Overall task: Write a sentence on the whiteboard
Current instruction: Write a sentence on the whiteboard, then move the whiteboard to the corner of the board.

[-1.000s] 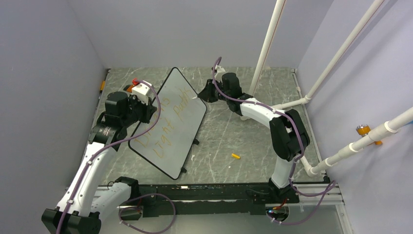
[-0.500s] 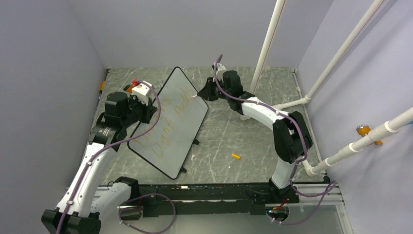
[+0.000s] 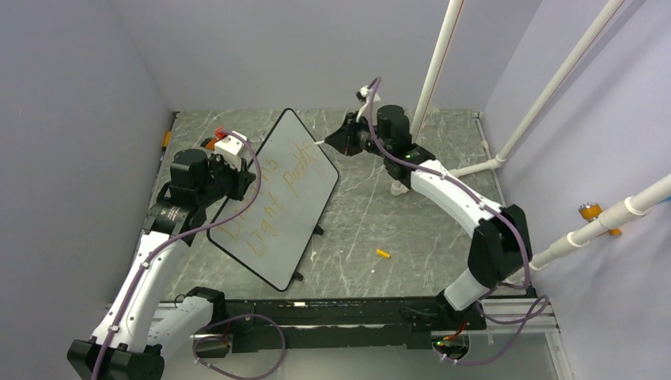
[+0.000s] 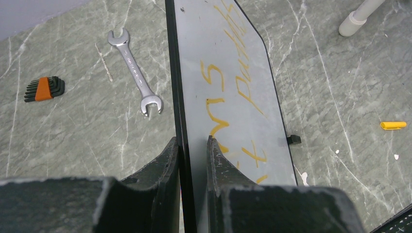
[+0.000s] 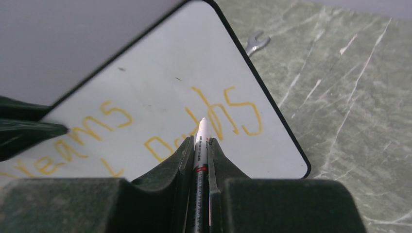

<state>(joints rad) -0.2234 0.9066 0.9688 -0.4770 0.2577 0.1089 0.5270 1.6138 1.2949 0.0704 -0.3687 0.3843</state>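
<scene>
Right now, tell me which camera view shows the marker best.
The right wrist view: the marker sits clamped in the right gripper, its pale tip aimed at the whiteboard. The top external view shows only a tiny white tip; the left wrist view shows none of it.

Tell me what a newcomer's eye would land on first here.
The large white black-rimmed whiteboard stands tilted up over the grey marble-patterned table, left of centre, gripped by the left gripper, jaws shut on its edge. Across it runs the orange-yellow handwritten sentence in two lines. From the right, the right gripper holds a white-tipped black marker pointed at the last word.
</scene>
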